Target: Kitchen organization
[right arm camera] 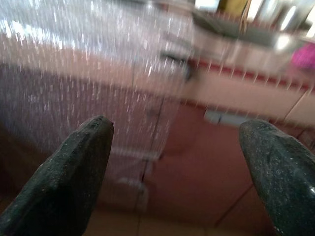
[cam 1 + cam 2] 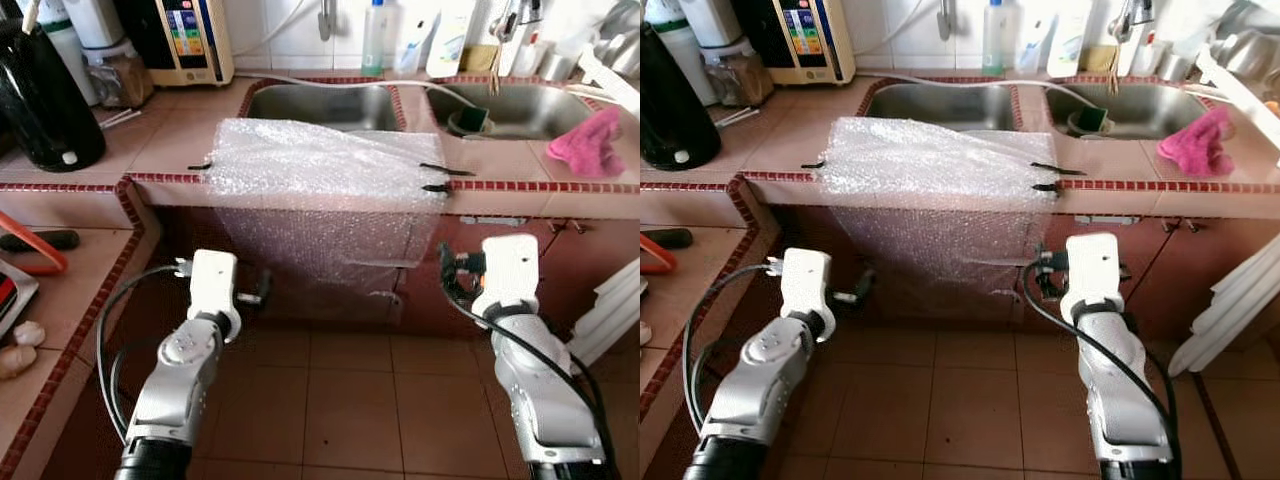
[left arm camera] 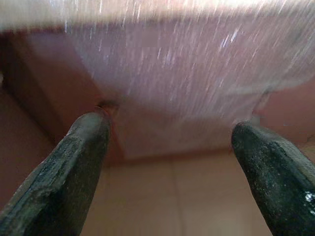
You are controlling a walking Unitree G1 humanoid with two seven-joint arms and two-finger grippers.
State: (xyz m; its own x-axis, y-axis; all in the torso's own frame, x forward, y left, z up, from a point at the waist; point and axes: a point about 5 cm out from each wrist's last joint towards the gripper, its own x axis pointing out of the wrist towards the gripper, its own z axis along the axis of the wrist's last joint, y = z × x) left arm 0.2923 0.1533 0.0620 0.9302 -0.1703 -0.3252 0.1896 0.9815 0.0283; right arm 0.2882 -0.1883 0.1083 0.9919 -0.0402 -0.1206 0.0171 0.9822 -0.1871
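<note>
A sheet of bubble wrap [image 2: 325,190] lies on the tiled counter [image 2: 160,140] in front of the left sink basin [image 2: 320,105] and hangs down over the cabinet front. Black tape strips [image 2: 445,170] hold its corners. My left gripper [image 3: 170,132] is open, low in front of the hanging wrap, facing its lower left part. My right gripper [image 1: 177,132] is open too, facing the wrap's right edge and the cabinet beside it. Neither holds anything. Both wrist views are blurred. My two wrists [image 2: 212,285] [image 2: 505,270] are low below the counter edge.
A pink cloth [image 2: 590,143] lies on the counter at right, near the right basin with a green sponge [image 2: 470,120]. A black jug [image 2: 40,100], an appliance [image 2: 185,40] and bottles [image 2: 375,35] stand at the back. A side counter [image 2: 70,300] juts out at left. White slats [image 2: 615,310] lean at right.
</note>
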